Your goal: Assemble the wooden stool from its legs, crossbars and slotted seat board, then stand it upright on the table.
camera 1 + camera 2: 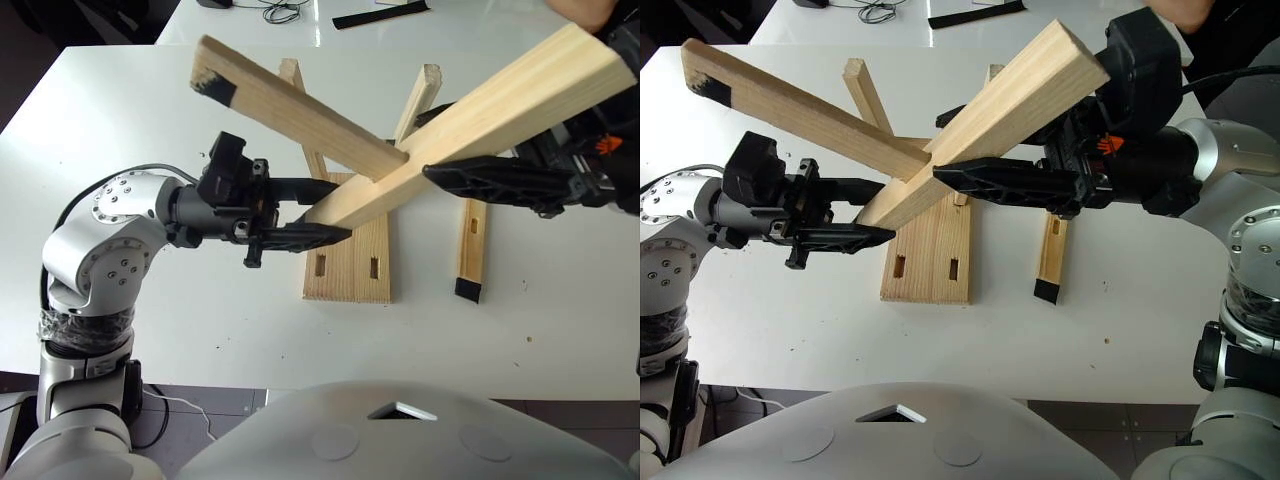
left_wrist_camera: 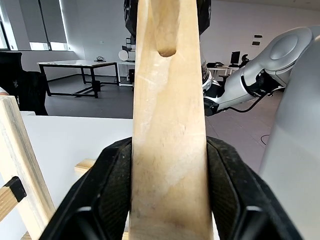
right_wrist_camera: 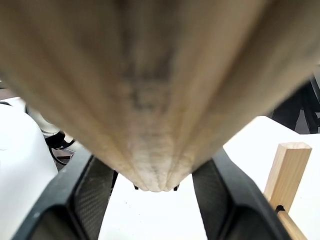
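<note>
Our left hand is clamped on the low end of a long wooden leg, and our right hand squeezes the same leg higher up. The leg is held above the table, and its long axis rises from over the slotted seat board toward the far right. A black-tipped crossbar meets it midway and points far left. We see a third piece lying flat beside the board.

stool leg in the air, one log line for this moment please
left gripper: shut on raised leg | right gripper: shut on same leg | seat board: flat on table
</note>
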Action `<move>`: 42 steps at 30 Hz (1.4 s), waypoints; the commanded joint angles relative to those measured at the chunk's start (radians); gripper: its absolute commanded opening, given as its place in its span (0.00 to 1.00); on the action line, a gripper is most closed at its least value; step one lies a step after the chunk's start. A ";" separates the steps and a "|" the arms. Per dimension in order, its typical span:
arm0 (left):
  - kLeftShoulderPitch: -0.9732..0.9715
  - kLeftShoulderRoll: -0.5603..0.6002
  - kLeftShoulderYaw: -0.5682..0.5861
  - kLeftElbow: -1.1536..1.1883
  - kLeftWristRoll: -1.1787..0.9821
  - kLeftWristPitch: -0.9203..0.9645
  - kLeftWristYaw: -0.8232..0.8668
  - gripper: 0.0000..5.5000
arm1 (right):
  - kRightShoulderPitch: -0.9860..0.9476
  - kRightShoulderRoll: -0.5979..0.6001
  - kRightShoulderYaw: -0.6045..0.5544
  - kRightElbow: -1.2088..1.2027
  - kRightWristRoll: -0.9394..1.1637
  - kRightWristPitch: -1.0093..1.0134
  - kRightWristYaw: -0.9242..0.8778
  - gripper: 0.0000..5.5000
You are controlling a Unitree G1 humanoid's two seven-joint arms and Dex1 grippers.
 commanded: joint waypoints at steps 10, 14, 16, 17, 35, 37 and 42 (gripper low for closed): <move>-0.096 -0.027 0.011 0.133 0.052 0.005 0.099 0.36 | 0.072 -0.047 0.028 -0.017 -0.273 -0.059 0.134 0.36; -0.098 -0.024 -0.004 0.160 0.114 0.009 0.104 0.50 | 0.081 -0.048 0.037 -0.004 -0.336 -0.101 0.127 0.36; -0.072 -0.005 -0.032 0.169 0.185 -0.037 0.086 0.57 | 0.092 -0.052 0.033 0.000 -0.377 -0.117 0.130 0.36; -0.056 0.004 -0.043 0.184 0.223 -0.063 0.081 0.59 | 0.099 -0.057 0.030 0.005 -0.402 -0.123 0.133 0.36; 0.188 0.083 0.045 0.264 0.306 -0.181 -0.021 0.63 | 0.504 -0.122 0.023 -0.173 -0.699 -0.222 0.206 0.36; 0.186 0.087 0.050 0.261 0.302 -0.174 -0.022 0.63 | 0.520 -0.124 0.019 -0.194 -0.694 -0.222 0.204 0.36; 0.176 0.092 0.056 0.276 0.313 -0.177 -0.023 0.63 | 0.510 -0.126 -0.017 -0.238 -0.619 -0.200 0.200 0.36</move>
